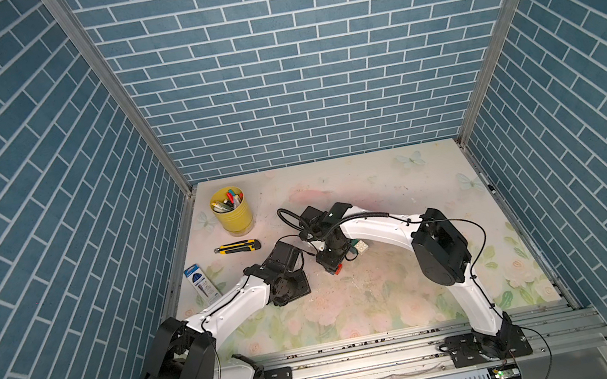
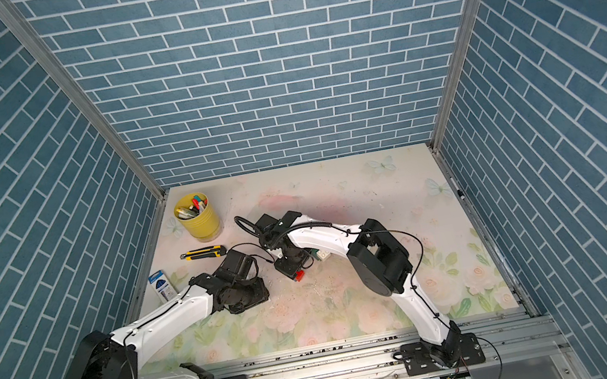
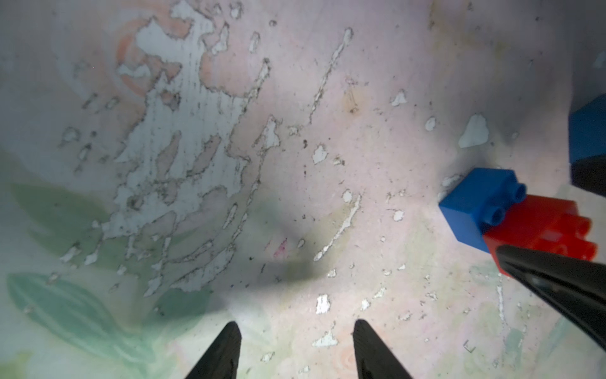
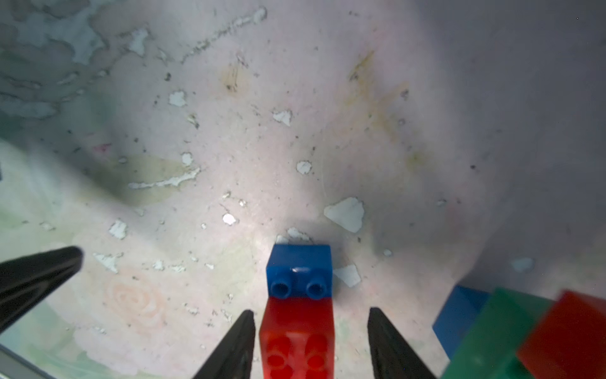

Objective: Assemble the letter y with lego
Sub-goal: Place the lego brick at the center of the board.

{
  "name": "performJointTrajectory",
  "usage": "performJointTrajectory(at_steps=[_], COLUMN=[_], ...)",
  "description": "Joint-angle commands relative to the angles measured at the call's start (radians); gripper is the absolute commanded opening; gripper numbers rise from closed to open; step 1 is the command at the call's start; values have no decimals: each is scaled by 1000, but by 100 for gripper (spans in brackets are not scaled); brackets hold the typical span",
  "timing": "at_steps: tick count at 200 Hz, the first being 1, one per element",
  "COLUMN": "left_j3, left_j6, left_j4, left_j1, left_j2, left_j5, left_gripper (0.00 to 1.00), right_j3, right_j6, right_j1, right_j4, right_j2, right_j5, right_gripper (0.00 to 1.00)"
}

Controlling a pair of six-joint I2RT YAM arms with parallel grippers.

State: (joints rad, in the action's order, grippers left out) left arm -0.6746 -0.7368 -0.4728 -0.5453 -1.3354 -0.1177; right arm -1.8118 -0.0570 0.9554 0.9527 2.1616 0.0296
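Lab booth: brick-print walls [image 1: 311,50], aluminium rails [image 1: 365,357]

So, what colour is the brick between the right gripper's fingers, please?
Red: the red brick shows best in the right wrist view.

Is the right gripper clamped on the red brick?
No, the right gripper is open: its fingers flank the red brick with gaps on both sides.

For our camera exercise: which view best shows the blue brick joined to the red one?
Right wrist view: the blue brick sits centred, studs facing the camera, under the red brick. Left wrist view shows it near the edge; in both top views it cannot be made out.
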Motion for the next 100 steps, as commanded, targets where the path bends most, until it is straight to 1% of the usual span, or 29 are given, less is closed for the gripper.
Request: performJointTrajectory(at_steps=[1,46,74,100], left_j3=[1,19,51,95], left_j6=[13,22,4,-31], left_j4=[35,164,306,462], left_j1=[5,6,18,36], left_j2=[4,-7,-39,-84], left_j5=[-19,-90,-155,-219], left_gripper=[58,56,55,56], right_j3=[32,174,268,341], right_j6=[-37,-119,-166,-200], right_j1=[-13,-60,-100,-132], right_j4=[-3,-75,-117,-151], right_j2=[-115,-258,-339,-389], right_j5=[-37,-53,-81,-94], right_gripper=[56,54,53,53])
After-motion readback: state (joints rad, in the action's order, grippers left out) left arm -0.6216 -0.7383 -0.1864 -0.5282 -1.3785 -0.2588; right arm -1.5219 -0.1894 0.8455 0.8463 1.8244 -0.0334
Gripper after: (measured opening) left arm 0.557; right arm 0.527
